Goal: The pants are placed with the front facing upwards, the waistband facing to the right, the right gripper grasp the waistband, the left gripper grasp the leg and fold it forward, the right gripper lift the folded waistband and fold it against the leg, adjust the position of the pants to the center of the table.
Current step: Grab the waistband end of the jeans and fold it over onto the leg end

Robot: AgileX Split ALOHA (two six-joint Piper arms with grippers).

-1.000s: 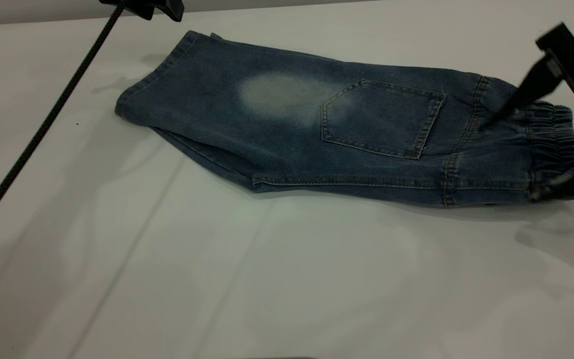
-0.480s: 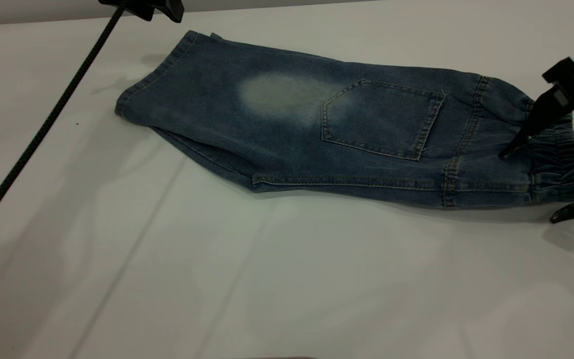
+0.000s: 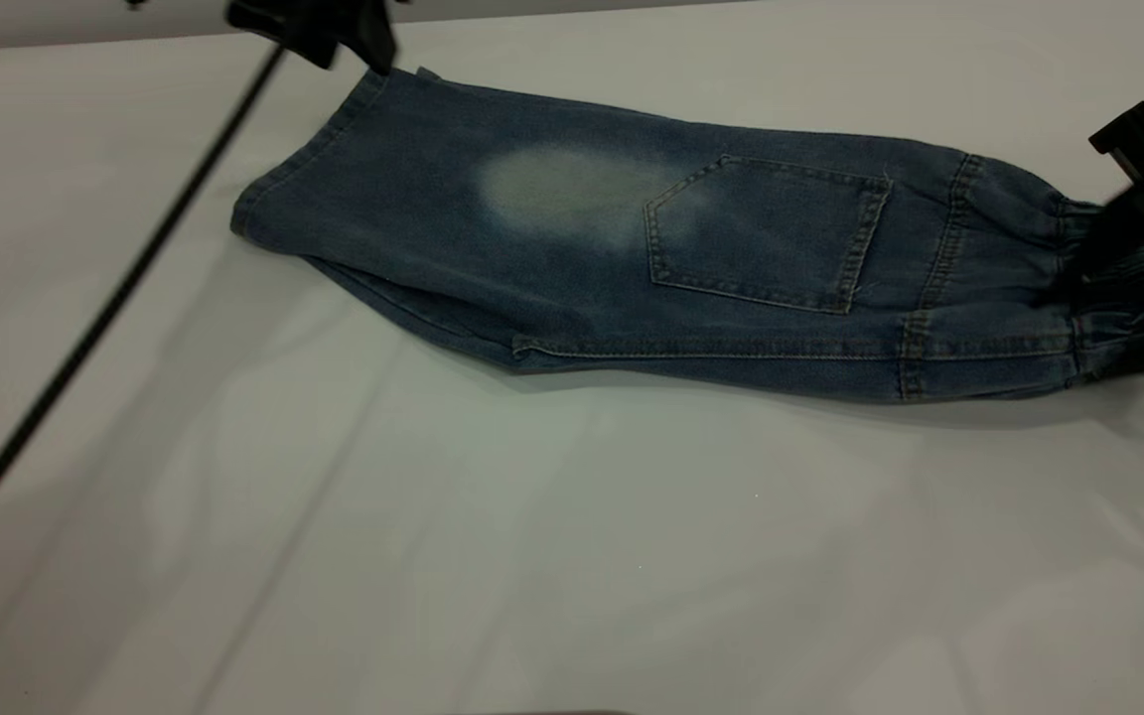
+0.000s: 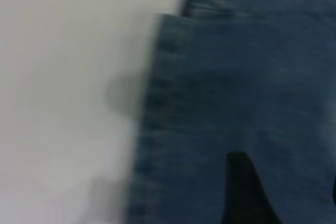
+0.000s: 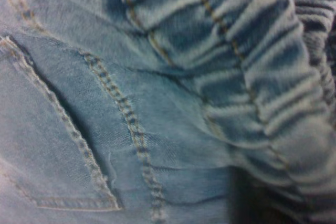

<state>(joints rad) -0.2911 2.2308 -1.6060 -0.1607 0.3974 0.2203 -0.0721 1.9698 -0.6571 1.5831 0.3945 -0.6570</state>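
Note:
The pants lie folded lengthwise on the table, back pocket up. The gathered waistband is at the right. The leg with its pale patch points left. My right gripper is closing at the right edge, one finger over the waistband and one on its near side. In the right wrist view the ruched waistband fills the right half of the picture. My left gripper hovers open by the hem's far corner. In the left wrist view its fingers hang over the leg.
A black rod of the left arm slants from the gripper across the table's left side to its near edge. Bare white tabletop lies in front of the pants and to their left.
The right gripper came down over the waistband and began to close around it, and the pants slid slightly to the right. The left gripper shifted right, over the leg hem.

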